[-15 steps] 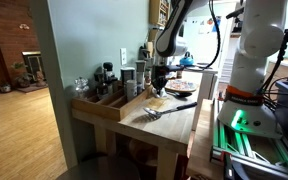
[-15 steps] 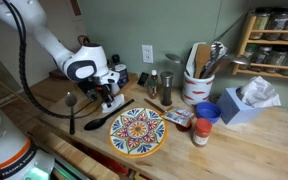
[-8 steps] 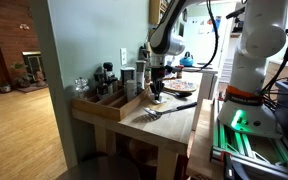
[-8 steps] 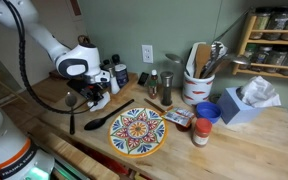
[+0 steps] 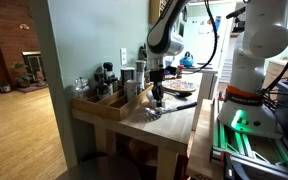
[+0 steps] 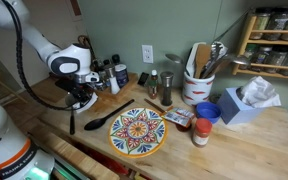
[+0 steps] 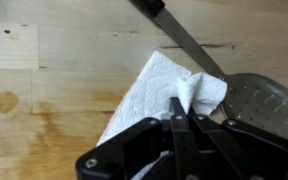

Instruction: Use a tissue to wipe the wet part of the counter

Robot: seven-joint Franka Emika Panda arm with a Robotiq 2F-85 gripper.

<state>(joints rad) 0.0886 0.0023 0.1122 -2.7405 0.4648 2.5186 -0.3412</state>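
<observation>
Although it's only been a second, the tool point(image 6: 81, 97) sits noticeably further along the worktop point(image 6: 254, 150) now. In an exterior view it's moved away from the patterned plate point(image 6: 137, 130) and past the black spoon point(image 6: 104, 118). From the other side, the tool point(image 5: 156, 97) is lower in an exterior view than before, close above the utensils point(image 5: 160, 112) lying near the end of the worktop.

In the wrist view the tool point(image 7: 181, 105) has its fingers pinched right together on a bunched-up bit of white tissue point(image 7: 149, 85). The rest of the tissue is spread flat on the wood. A darker damp patch point(image 7: 4, 100) shows on the worktop off to one side, a little apart from the tissue. A slotted spoon head point(image 7: 269, 100) sits just beside the tissue, and a dark handle point(image 7: 179, 40) runs diagonally above it.
</observation>
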